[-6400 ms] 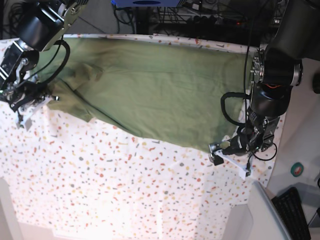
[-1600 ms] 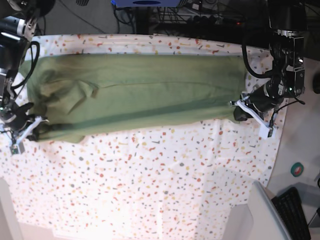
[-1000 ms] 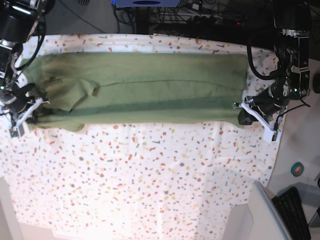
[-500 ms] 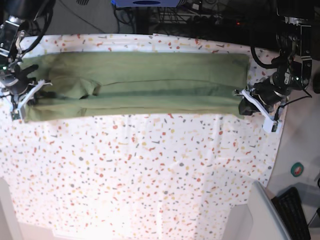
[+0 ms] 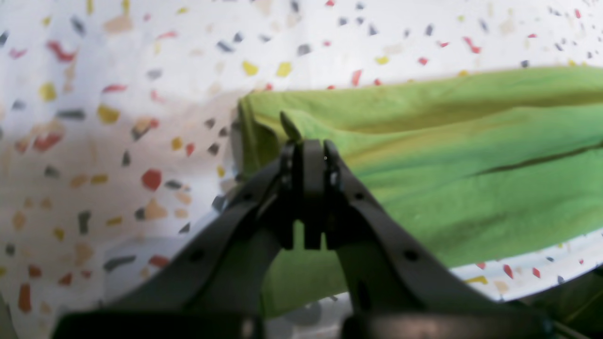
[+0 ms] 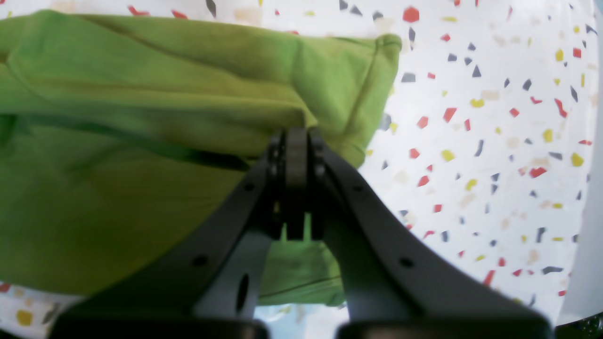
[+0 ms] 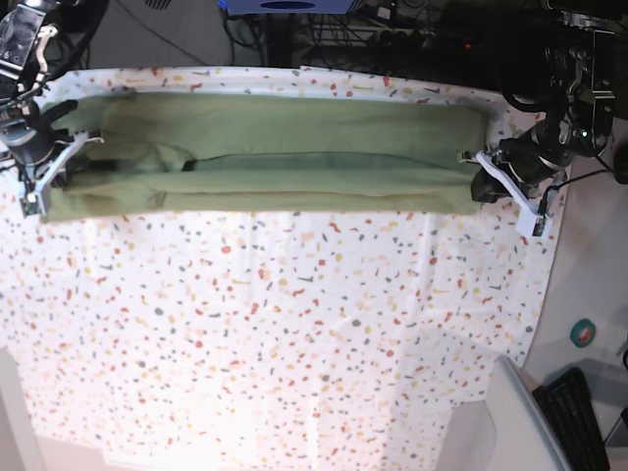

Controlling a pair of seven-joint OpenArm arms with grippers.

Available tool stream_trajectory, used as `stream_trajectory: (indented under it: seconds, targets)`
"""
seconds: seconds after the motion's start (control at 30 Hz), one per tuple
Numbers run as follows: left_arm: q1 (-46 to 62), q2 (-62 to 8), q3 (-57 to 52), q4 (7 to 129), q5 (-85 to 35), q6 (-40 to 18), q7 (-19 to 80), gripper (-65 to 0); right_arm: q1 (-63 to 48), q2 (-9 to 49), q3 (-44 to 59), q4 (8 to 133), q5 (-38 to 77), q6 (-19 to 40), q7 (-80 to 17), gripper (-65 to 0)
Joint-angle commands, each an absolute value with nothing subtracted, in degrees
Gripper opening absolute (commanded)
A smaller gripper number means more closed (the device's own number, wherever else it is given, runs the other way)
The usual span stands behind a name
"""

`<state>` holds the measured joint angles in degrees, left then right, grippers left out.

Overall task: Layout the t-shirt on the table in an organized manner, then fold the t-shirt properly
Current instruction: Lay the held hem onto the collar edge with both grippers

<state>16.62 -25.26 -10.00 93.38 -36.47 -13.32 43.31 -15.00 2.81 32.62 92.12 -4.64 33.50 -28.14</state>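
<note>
The olive-green t-shirt [image 7: 275, 162] lies as a long narrow folded band across the far part of the speckled table [image 7: 294, 324]. At the band's right end in the base view, my left gripper [image 7: 480, 183] is shut on the shirt's corner. The left wrist view shows its fingertips [image 5: 308, 153] pinching a small peak of the t-shirt [image 5: 447, 155]. My right gripper [image 7: 47, 184] is shut on the band's left end. Seen from the right wrist, its closed tips [image 6: 297, 141] bite into a fold of the t-shirt [image 6: 141, 94] near a hemmed corner.
Dark equipment and cables [image 7: 392, 39] run along the table's far edge. A plain grey surface [image 7: 505, 422], a keyboard [image 7: 579, 417] and a green tape roll [image 7: 586, 332] sit off the table's right side. Speckled cloth [image 6: 494, 141] shows beyond the shirt's end.
Both grippers moved toward the table's far edge with the shirt's near edge in them. The band is narrower and straighter now and lies closer to the far edge.
</note>
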Motion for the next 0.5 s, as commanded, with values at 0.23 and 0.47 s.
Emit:
stream_trajectory:
  seconds: [0.23, 0.47]
  targets:
    - [17.0, -26.2, -10.5, 94.5, -37.0, -13.5, 42.3, -65.0, -16.8, 2.2, 32.7, 96.0, -4.2, 33.2, -27.5, -65.0]
    - [18.6, -26.2, -10.3, 94.5, -37.0, -13.5, 42.3, -65.0, -17.0, 2.5, 32.7, 93.1, -4.3, 33.2, -27.5, -65.0]
